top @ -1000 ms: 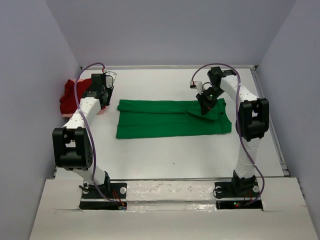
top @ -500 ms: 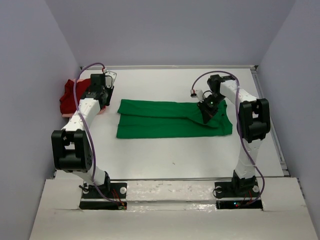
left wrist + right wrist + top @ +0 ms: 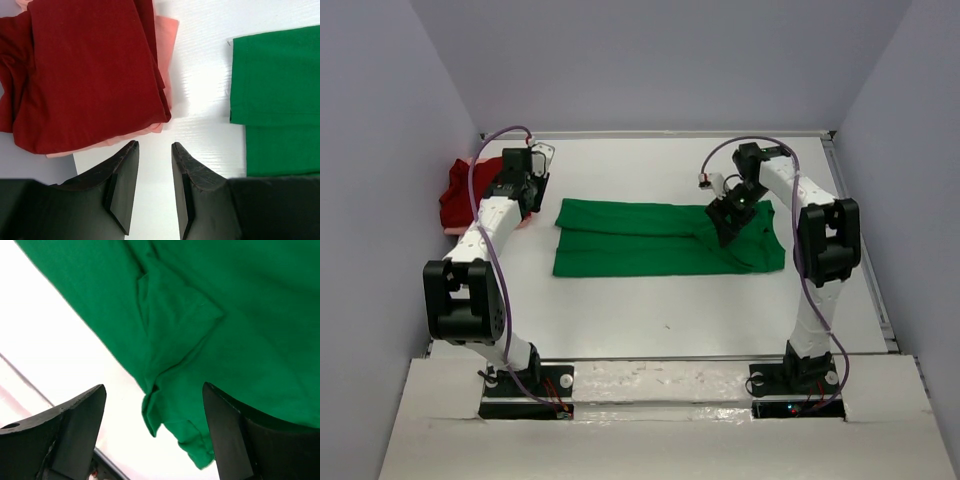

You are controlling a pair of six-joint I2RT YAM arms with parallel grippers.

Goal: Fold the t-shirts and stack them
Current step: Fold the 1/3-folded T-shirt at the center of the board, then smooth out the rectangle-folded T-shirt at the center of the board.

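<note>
The bright green t-shirt (image 3: 660,237) lies flat across the middle of the table, folded lengthwise into a long band. My right gripper (image 3: 725,215) hovers over its right part, open, with a folded-in sleeve flap (image 3: 175,325) lying loose below the spread jaws (image 3: 154,385). The dark red t-shirt (image 3: 460,195) sits folded at the far left on the pale pink one (image 3: 167,40), whose edge shows beneath it. My left gripper (image 3: 154,146) hangs open over bare table between that pile and the green shirt's left end (image 3: 275,85), holding nothing.
The white table (image 3: 650,300) is boxed in by grey walls at the left, back and right. Both arm bases stand at the near edge. The red and pink pile lies against the left wall.
My right gripper has gone from shut to open, letting go of the green shirt's folded flap, and shifted slightly toward the near edge. The left arm has not moved.
</note>
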